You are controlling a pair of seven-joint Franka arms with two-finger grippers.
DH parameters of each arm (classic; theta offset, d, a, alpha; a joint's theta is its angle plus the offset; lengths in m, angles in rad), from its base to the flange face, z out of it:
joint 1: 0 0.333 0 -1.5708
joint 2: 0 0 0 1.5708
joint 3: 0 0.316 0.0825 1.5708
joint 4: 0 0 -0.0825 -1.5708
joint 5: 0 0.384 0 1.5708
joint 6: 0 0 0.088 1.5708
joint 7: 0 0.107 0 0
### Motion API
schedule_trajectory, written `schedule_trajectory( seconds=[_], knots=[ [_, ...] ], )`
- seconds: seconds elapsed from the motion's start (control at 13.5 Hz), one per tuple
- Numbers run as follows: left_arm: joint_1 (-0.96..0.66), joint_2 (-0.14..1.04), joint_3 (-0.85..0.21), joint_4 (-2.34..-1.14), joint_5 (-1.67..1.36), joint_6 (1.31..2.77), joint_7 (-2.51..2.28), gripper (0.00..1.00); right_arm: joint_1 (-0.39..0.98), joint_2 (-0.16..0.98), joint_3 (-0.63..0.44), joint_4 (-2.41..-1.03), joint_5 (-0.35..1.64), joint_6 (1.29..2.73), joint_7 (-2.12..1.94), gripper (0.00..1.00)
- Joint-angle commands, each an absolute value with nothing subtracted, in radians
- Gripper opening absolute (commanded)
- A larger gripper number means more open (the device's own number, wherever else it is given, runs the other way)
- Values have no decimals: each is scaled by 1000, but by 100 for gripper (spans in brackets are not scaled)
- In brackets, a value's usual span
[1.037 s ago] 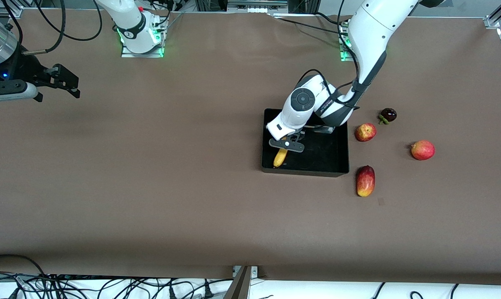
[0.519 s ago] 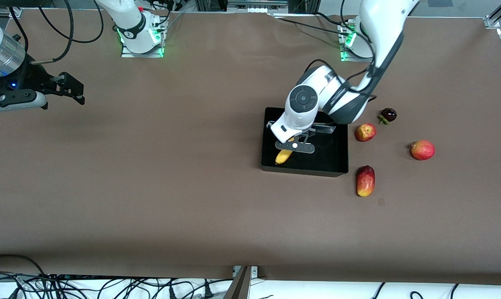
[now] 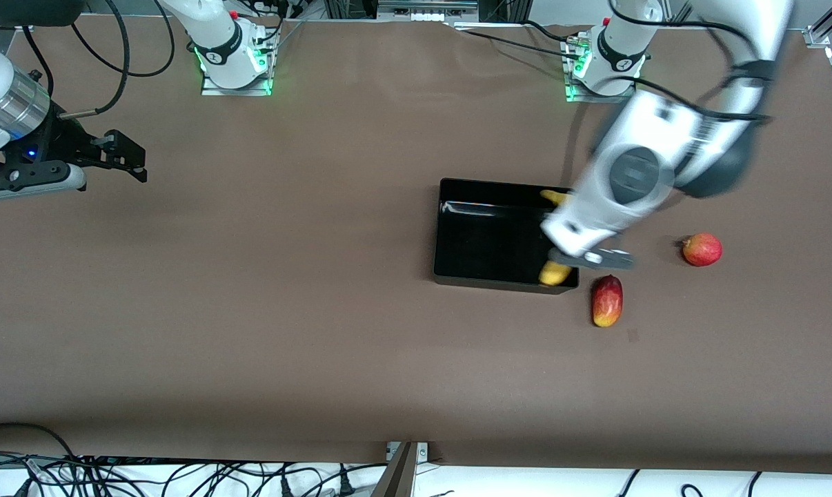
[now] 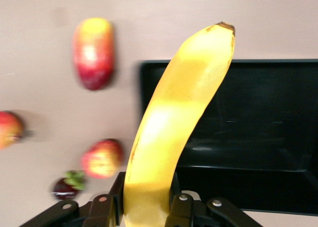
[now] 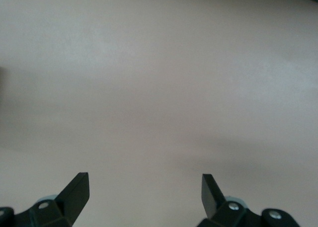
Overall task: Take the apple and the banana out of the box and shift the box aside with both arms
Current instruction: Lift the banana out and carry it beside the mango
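Since a second ago my left gripper (image 4: 149, 209), clamped on the long curved yellow banana (image 4: 171, 132), swings off the glossy black plastic box (image 3: 488, 238); I'd clear the wall before lowering. My right gripper (image 5: 144, 192) waits, jaws wide.

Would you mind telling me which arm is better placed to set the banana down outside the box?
The left: its gripper is shut on the banana over the box edge, while the open right gripper waits over bare table.

Two arms, one gripping, one waiting.
The left gripper (image 3: 590, 258) is hanging well above the table from its bent arm, fingers clamping the banana (image 4: 171, 132); the right gripper (image 5: 145, 193) is waiting over bare table, jaws spread wide.
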State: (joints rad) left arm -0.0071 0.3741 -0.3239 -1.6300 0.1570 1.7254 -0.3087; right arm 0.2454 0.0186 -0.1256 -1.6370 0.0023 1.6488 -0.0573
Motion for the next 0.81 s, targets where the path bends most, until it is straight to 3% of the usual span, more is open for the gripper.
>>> schedule_trajectory(
  seconds=[0.0,0.22,0.59,0.74],
  knots=[
    [64,367,-264,-1669,155,1724,-186,0,288,63,-120,-1612,9,1541,-68,100],
    [86,393,-177,-1730,181,1849,-179,0,375,106,-120,-1624,26,1560,-34,100],
    [121,458,-126,-1896,184,2227,-172,4,563,303,-120,-1612,90,1811,353,100],
    [132,483,-117,-1908,184,2296,-106,5,630,375,-120,-1611,92,1940,449,100]
  ],
)
